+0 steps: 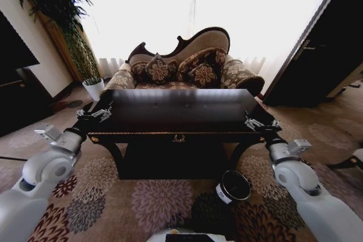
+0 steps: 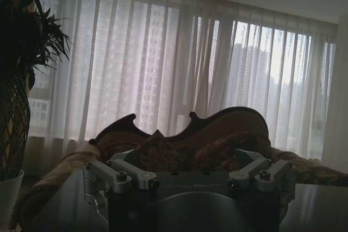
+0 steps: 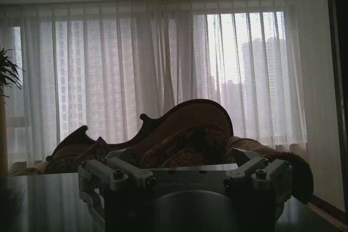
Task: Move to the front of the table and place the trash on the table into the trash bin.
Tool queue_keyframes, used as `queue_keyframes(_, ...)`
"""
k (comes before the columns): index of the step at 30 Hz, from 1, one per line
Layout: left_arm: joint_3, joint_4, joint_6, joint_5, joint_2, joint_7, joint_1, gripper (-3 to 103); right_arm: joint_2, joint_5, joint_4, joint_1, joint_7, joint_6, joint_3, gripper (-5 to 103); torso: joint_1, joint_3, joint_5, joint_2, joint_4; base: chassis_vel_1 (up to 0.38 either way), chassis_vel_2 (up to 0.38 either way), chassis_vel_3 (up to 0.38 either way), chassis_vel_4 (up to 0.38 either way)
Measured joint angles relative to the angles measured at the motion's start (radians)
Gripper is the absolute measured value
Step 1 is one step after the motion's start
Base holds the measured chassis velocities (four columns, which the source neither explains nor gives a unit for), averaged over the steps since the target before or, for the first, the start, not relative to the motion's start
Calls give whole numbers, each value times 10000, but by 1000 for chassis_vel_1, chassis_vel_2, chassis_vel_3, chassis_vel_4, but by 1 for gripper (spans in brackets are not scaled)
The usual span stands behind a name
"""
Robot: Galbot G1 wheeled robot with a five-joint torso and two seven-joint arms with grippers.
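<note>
Robot stands squarely at the front of the table (image 1: 181,114), so the approach part of the task reads as done. Tabletop appears bare in the head view: glossy black surface with window glare, no paper wad, can or bottle discernible on it, and the wrist views likewise show only dark reflective top ahead of each gripper. Whether trash has been cleared or is merely lost in the glare cannot be settled from these pictures; judged from the bare top, the disposal step looks largely or wholly complete. Trash bin (image 1: 233,186) sits on the patterned carpet (image 1: 153,202) in front of the table's right leg, upright, its open mouth seen from above; interior is dark and its contents cannot be made out. Left gripper (image 1: 94,114) hovers at the table's left front corner, right gripper (image 1: 261,123) at the right front corner; both are at about tabletop level. Wrist views show each gripper's fingers (image 2: 122,173) (image 3: 117,171) spread wide apart with nothing between them. Sofa (image 1: 184,63) with cushions stands behind the table, a white plant pot (image 1: 93,88) to the left.
</note>
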Motion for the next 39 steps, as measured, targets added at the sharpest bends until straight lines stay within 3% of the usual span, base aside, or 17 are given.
queue_keyframes(39,0,0,0,0,1,0,0,100,1,0,2,-1,4,0,0,100,4,2,0,-2,2,195,-191,-190,190)
